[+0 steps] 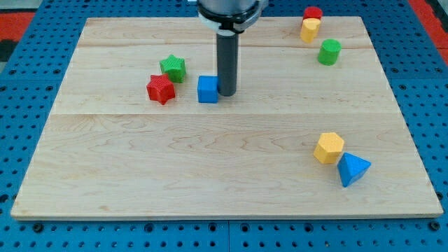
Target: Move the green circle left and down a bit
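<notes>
The green circle [329, 52], a short green cylinder, stands on the wooden board near the view's top right. My tip [227, 93] rests on the board a little above centre, far to the left of and a little below the green circle. The tip touches the right side of a blue cube [207, 89]. The rod rises straight up to the arm's dark end at the view's top.
A red cylinder [312, 13] and a yellow block [309, 29] sit just up-left of the green circle. A green star [172, 68] and a red star [160, 89] lie left of the blue cube. A yellow hexagon [328, 148] and a blue triangle [353, 169] lie at lower right.
</notes>
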